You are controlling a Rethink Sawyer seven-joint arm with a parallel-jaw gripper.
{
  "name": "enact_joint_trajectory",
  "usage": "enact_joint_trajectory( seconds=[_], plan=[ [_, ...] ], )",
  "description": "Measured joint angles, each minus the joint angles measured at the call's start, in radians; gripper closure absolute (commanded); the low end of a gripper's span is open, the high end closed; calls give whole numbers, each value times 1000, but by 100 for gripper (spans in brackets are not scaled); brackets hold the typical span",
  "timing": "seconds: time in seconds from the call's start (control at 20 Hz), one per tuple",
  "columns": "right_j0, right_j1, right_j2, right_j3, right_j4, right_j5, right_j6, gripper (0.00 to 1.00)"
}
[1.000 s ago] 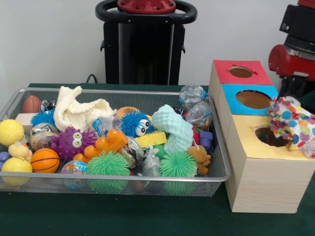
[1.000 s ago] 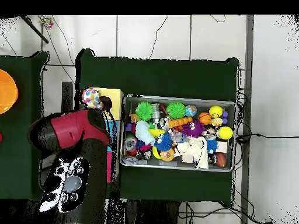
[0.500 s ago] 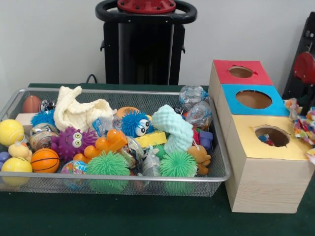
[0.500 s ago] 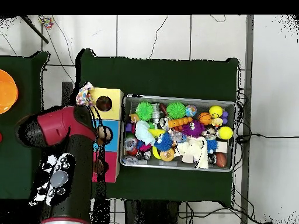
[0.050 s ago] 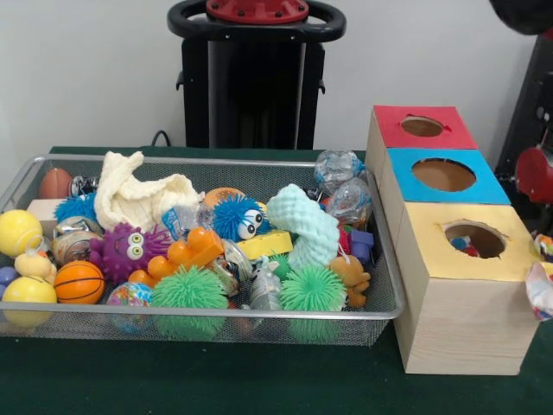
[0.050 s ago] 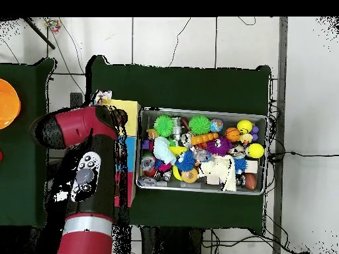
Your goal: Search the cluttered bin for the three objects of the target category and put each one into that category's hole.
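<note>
Beside the wire bin, a wooden box is standing with three holes in its top, marked red, blue and yellow. Something small and coloured is showing inside the yellow hole, so at least one item seems to be sitting in there already, though how many I cannot count from this angle. A spotted cloth is hanging at the right edge of the front view, just past the box's corner; in the overhead view the same cloth is peeking out beside the yellow end of the box, partly under the red arm. It is probably one of the soft things being sorted, and it is not in the hole yet. A cream cloth and a mint green foam piece are lying on top of the heap in the bin, so more searching looks to be left.

The gripper itself is not clearly showing in either view: the arm is covering it from above, and only arm parts are appearing at the right edge in front. It is still gripping the spotted cloth.
</note>
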Motion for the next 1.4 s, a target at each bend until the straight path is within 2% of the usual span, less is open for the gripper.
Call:
enact_joint_trajectory(
  seconds=[0.25, 0.45, 0.8, 0.85, 1.25, 1.4],
  plan=[
    [-66, 30, 57, -58, 15, 2, 0, 100],
    [-105, 25, 103, -70, 22, 29, 0, 100],
    [-126, -22, 123, -89, 21, 168, 0, 100],
    [-129, -44, 123, -103, 20, 221, 0, 100],
    [-133, -139, 98, -179, 14, 421, 0, 100],
    [-131, -165, 90, -204, 12, 449, 0, 100]
  ],
)
